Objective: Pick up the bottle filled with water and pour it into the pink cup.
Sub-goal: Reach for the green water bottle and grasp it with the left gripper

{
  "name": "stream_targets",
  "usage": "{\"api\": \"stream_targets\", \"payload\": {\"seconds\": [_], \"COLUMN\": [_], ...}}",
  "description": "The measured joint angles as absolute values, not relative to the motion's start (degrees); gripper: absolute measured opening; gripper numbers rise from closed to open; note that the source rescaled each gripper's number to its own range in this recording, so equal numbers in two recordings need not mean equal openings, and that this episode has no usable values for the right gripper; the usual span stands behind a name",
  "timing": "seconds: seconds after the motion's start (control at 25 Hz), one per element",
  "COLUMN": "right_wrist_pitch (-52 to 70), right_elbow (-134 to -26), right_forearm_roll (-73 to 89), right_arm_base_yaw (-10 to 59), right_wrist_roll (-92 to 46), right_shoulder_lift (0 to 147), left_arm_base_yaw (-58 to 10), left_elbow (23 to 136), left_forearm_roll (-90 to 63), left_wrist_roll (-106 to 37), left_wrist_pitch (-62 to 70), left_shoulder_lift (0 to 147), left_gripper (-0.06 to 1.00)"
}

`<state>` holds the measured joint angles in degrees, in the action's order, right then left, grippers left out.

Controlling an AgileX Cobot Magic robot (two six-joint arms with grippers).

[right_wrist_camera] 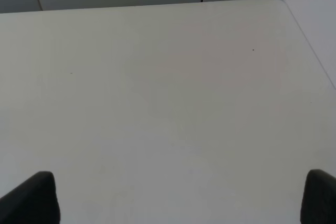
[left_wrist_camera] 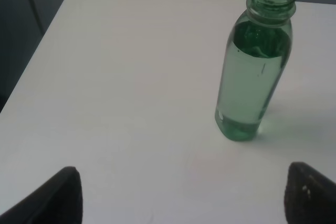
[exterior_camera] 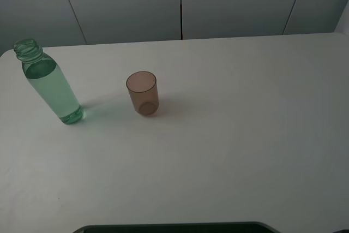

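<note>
White table (exterior_camera: 245, 135), bottle (exterior_camera: 52, 88) holding water, pink cup (exterior_camera: 143, 94) empty, left jaws spread wide, right jaws shut.

Before me spreads a white bench (exterior_camera: 245, 151), its far edge running across the upper part of the frame. Behind it stand grey wall panels (exterior_camera: 125, 4) (a dark seam splits them near the top centre).

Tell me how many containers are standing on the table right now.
2. The bottle stands near the left edge of the table in the high view; the pink cup stands to its right, apart from it. None seems hidden.
</note>
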<state>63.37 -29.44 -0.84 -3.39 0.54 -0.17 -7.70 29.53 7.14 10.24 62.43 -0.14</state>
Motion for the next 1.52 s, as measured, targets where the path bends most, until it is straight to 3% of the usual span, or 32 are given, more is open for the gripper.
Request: {"api": "stream_targets", "payload": {"seconds": [0.48,0.8,1.12,1.32,1.52], "right_wrist_pitch": [63.4,63.4,63.4,63.4,63.4], "right_elbow": [-29.4,-29.4,-29.4,-29.4,-29.4], "right_forearm_roll": [-0.8,-0.8,-0.8,-0.8,-0.8], "right_arm_base_yaw": [-3.4,-3.4,-3.4,-3.4,-3.4], "right_wrist_roll": [0.5,0.5,0.5,0.5,0.5], "right_shoulder_lift": [-0.2,-0.2,-0.2,-0.2,-0.2], "left_arm_base_yaw": [-7.7,-7.7,-7.7,-7.7,-7.7], "left_elbow": [30.9,33.1,29.9,19.8,10.1], "left_forearm_roll": [6.9,5.7,5.6,3.6,3.0], "left_wrist_roll": [7.0,4.0,3.9,4.0,4.1], "left_wrist_pitch": [61.4,48.9,21.6,-0.9,-15.0], "left_shoulder_lift": [-0.1,2.3,12.3,15.2,16.0], "left_gripper": [0.97,0.97,0.97,0.97,0.97]}}
